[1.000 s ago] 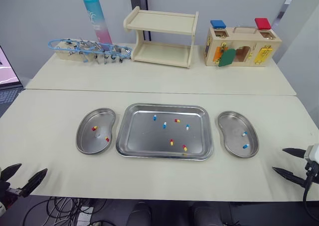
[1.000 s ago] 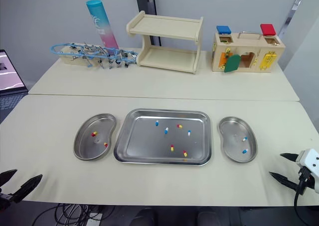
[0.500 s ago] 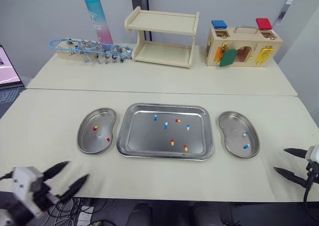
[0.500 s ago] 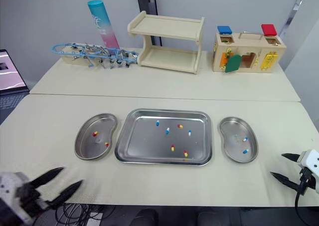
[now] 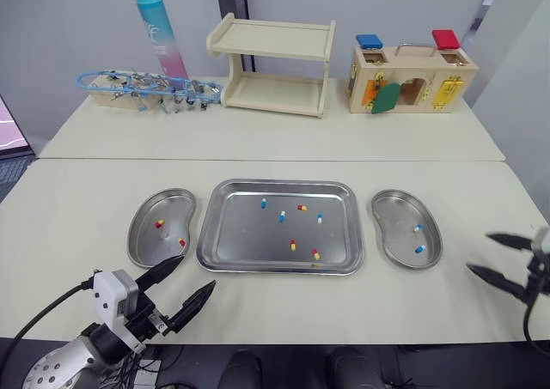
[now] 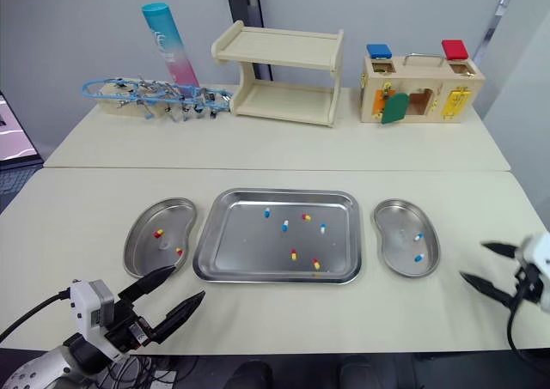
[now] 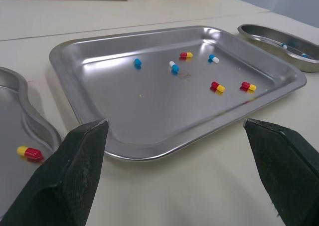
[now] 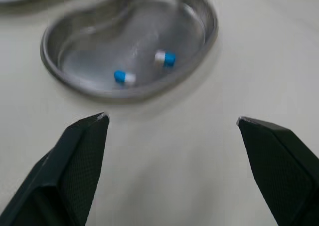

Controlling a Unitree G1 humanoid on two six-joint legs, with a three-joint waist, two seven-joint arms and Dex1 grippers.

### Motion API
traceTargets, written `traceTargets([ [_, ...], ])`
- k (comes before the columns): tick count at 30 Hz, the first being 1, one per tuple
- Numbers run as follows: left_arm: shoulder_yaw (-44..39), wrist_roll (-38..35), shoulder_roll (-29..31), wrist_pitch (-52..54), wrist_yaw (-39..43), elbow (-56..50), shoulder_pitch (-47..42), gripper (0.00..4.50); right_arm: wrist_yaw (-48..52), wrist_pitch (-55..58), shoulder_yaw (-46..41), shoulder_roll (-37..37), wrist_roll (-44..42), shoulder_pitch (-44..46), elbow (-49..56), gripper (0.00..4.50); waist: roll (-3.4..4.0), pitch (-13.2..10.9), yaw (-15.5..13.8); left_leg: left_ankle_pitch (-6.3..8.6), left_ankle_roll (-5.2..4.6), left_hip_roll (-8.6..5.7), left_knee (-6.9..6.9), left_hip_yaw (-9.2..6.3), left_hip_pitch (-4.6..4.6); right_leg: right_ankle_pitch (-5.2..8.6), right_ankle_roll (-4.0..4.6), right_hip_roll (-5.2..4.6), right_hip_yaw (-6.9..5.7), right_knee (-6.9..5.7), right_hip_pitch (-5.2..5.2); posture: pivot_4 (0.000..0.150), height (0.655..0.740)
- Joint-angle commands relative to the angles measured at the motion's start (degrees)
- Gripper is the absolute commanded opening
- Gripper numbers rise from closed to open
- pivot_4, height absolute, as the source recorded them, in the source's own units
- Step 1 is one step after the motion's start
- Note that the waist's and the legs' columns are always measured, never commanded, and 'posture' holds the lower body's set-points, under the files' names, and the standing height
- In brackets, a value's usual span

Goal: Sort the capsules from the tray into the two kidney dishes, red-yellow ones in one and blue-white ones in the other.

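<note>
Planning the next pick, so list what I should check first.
1. Left gripper open: ok.
2. Right gripper open: ok.
3. Capsules left in tray: ok, three red-yellow, three blue-white.
4. Left dish only red-yellow: ok, two.
5. Right dish only blue-white: ok, two.
6. Gripper above a capsule: not ok, both short of the tray.

The left wrist view's edge cuts off the left kidney dish (image 7: 12,111) beside the tray (image 7: 149,111), one red-yellow capsule (image 7: 30,152) showing in it, and the right kidney dish (image 7: 279,44) beyond the tray.
</note>
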State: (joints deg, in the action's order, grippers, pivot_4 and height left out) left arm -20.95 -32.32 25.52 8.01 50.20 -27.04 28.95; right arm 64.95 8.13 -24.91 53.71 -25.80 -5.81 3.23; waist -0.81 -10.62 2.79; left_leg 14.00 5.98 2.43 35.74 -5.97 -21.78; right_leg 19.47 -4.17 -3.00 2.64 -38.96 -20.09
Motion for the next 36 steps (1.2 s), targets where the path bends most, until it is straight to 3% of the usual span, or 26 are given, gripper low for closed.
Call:
traceTargets([
  [1, 0.8, 0.12, 0.38, -0.86, -1.02, -2.62, -0.33, 4.5, -5.9, 9.13, 7.62, -1.25, -3.27, 6.57, 14.66, 4.34, -0.07, -0.03, -0.07, 0.0, 0.0, 0.03, 0.01, -0.04, -0.03, 0.0, 0.0, 0.03, -0.05, 0.0, -0.01, 0.15, 0.74],
  [6, 1.99, 0.29, 0.52, -0.87, -1.93, -2.62, -1.79, 4.5, -15.14, 22.33, 24.32, -8.15, -0.8, 21.48, 22.48, 4.34, -0.13, -0.06, -0.83, 0.0, 0.01, 0.01, 0.03, -0.09, -0.13, -0.01, 0.0, 0.02, -0.09, 0.04, -0.07, 0.15, 0.74],
  [14, 3.41, 1.13, 0.04, -2.39, -2.24, -0.83, -3.42, 4.5, -26.7, 28.6, 43.06, -25.99, 11.02, 35.9, 15.4, 4.34, -0.16, -0.05, -1.13, 0.0, 0.01, 0.01, 0.02, -0.18, -0.2, -0.01, 0.02, 0.02, -0.19, 0.0, -0.16, 0.15, 0.74],
  [17, 3.6, 1.22, -0.3, -3.18, -2.18, -0.03, -3.67, 4.5, -29.72, 29.65, 46.39, -31.15, 14.0, 38.6, 12.2, 3.83, -0.15, -0.05, -1.03, 0.0, 0.01, 0.01, 0.01, -0.19, -0.22, -0.01, 0.02, 0.01, -0.19, -0.02, -0.2, 0.15, 0.74],
  [20, 3.79, 1.12, -0.46, -3.82, -2.22, 0.52, -3.77, 4.5, -32.37, 30.45, 48.33, -35.34, 16.59, 40.4, 9.19, 2.88, -0.15, -0.05, -0.89, 0.0, 0.01, 0.03, 0.0, -0.2, -0.19, -0.01, 0.03, 0.03, -0.19, -0.07, -0.22, 0.15, 0.74],
  [29, 4.27, 0.82, -0.05, -3.76, -2.29, -0.04, -4.07, 4.5, -43.07, 31.56, 49.42, -49.65, 24.14, 48.01, -8.03, 2.88, -0.14, -0.05, -0.68, 0.0, 0.01, 0.04, -0.01, -0.18, -0.21, -0.02, 0.05, 0.04, -0.18, -0.12, -0.29, 0.15, 0.74],
  [36, 5.22, 1.15, -0.02, -3.33, -3.14, -1.33, -4.05, 4.5, -45.43, 27.57, 47.81, -54.96, 26.62, 52.39, -21.49, 2.88, -0.12, -0.06, -0.38, 0.0, 0.01, 0.04, -0.03, -0.17, -0.21, -0.04, 0.08, 0.04, -0.17, -0.14, -0.32, 0.15, 0.74],
])
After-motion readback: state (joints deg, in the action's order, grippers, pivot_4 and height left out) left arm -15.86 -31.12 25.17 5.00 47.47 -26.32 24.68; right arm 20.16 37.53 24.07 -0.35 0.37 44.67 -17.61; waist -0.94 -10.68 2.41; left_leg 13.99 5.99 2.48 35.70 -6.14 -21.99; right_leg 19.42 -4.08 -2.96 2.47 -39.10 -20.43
